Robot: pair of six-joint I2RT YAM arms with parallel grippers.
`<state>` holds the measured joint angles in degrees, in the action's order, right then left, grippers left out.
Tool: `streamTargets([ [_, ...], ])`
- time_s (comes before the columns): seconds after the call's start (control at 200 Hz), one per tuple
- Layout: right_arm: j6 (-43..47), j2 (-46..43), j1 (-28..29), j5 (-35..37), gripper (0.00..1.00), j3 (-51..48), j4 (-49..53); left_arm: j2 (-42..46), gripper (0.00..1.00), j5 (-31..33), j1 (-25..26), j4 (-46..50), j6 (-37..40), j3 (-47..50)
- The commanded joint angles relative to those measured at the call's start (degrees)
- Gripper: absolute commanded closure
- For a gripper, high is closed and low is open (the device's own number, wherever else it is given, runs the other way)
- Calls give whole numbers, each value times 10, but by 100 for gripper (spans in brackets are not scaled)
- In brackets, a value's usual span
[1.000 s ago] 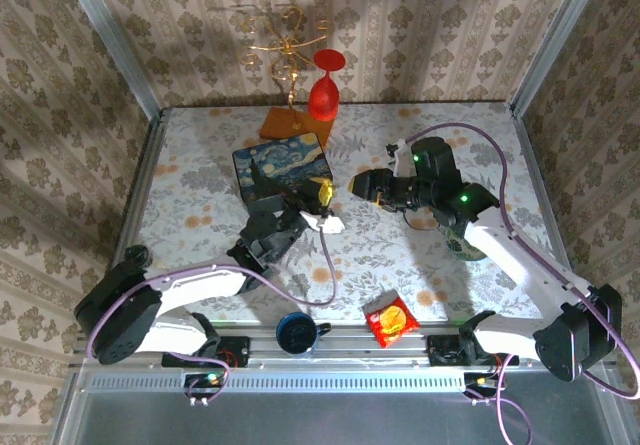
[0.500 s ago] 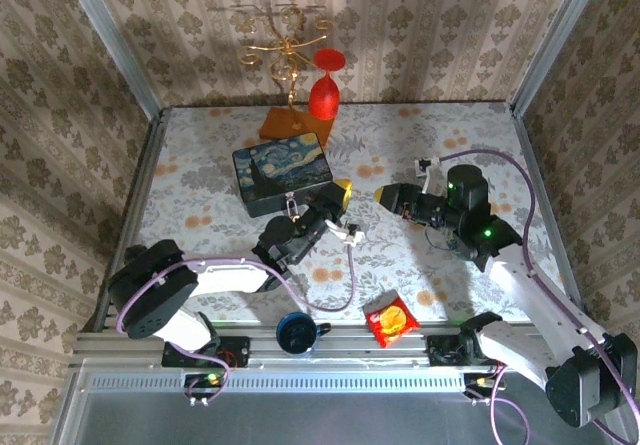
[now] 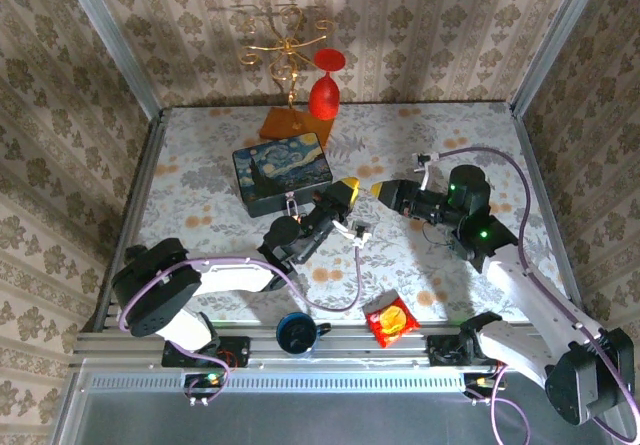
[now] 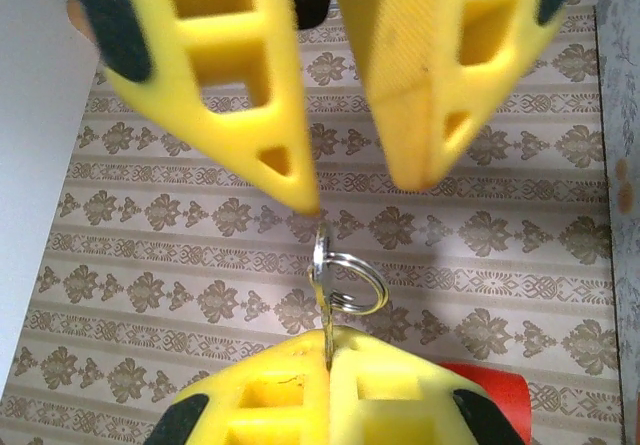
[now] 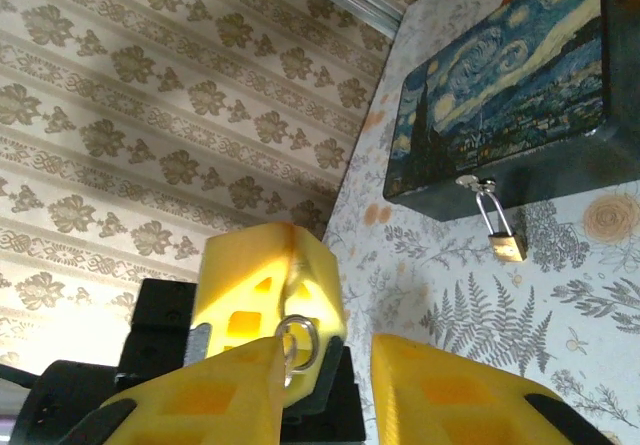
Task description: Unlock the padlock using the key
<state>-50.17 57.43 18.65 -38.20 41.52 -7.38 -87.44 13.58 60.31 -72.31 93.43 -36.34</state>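
Yellow fingers of the left hand (image 4: 328, 343) are clenched on the key (image 4: 327, 327), its ring (image 4: 347, 283) sticking out. The right hand (image 5: 330, 357) is released, its 2 fingers apart, both tips just short of the ring. The brass padlock (image 5: 503, 244) hangs from the clasp (image 5: 467, 181) of the blue box (image 5: 510, 85) on the bench (image 5: 600, 295), well apart from both hands.

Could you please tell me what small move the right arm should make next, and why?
Probably move the right gripper a little forward until the key ring is between its fingers, then close it. Its fingers stand apart with the tips still short of the ring, while the left gripper is shut on the key, so a handover looks ready. The padlock hangs closed on the box.
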Motion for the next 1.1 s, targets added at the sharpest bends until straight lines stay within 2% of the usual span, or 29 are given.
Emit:
streamTargets([
  [0.0,-1,7,5,-16,71,26,-16,-3,100,9,2,-17,10,-16],
  [0.32,42,29,31,-7,59,65,23,-5,100,17,1,-17,10,-9],
  [0.56,67,41,38,19,59,87,70,-4,100,19,1,-17,12,-7],
  [1.096,82,53,52,43,78,103,110,2,100,23,0,-17,9,-4],
])
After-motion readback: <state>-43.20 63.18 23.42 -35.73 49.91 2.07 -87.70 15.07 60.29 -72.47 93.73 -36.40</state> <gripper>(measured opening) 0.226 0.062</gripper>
